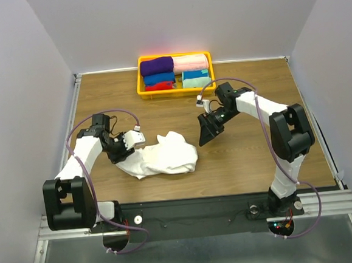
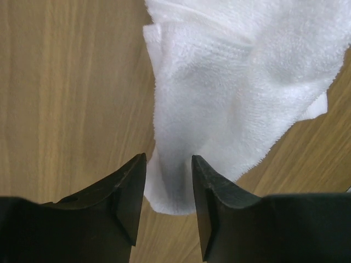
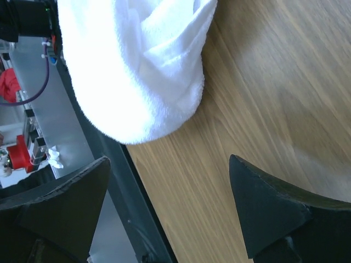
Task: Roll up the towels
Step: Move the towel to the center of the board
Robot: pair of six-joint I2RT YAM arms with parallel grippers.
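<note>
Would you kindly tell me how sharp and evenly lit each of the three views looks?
Top external: evenly lit and sharp, shadows soft, the white towel nearly washed out. Left wrist: towel weave crisp, left gripper dark and shading the cloth between its fingers. Right wrist: right gripper almost silhouetted, slightly soft.

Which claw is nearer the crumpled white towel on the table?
Left. The left claw sits at the left end of the crumpled white towel, jaws either side of a corner; the right claw hangs open off its right edge, not touching.
</note>
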